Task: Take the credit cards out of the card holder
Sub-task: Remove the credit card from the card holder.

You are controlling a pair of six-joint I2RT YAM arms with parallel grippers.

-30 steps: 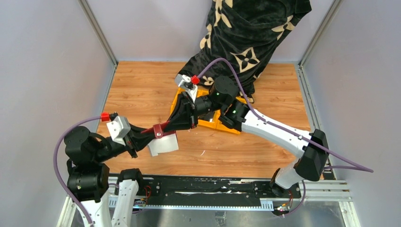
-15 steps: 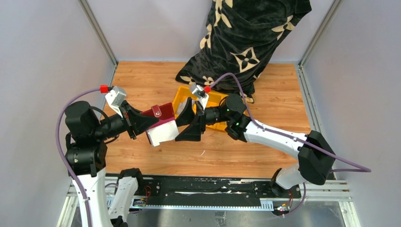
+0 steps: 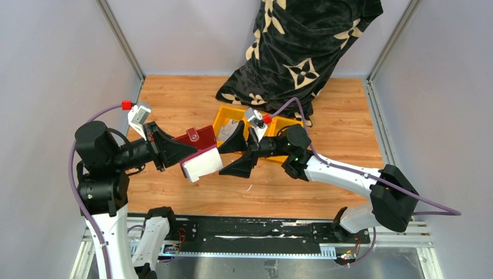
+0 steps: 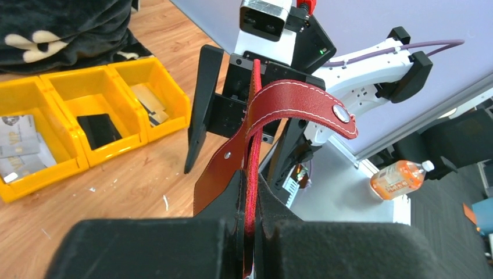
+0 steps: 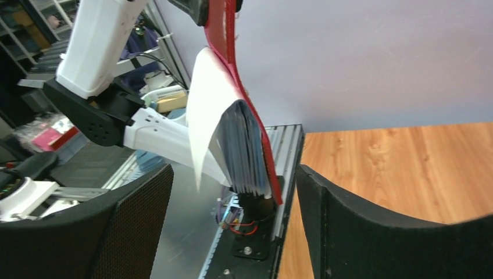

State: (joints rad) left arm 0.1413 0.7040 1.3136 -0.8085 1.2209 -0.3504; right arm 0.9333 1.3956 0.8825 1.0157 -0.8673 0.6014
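A: Top external view: who has the card holder?
B: The left gripper. Its jaws are pinched tight on the red cover, and it holds the holder up off the table, with the pale inner flap peeling away from the cover.
A: And the right gripper?
B: Spread wide, with nothing in it. Its fingers face the holder's open side, just beside it and not touching.
A: Are there credit cards inside?
B: Yes. The right wrist view shows the edges of a dark stack tucked between the red cover and the pale flap, in line with the gap between the fingers.
A: Any outside it?
B: The left wrist view shows loose cards in one end compartment of the yellow bin, a black object in the middle one, and more cards at the far end. The bin sits beside the patterned black cloth.
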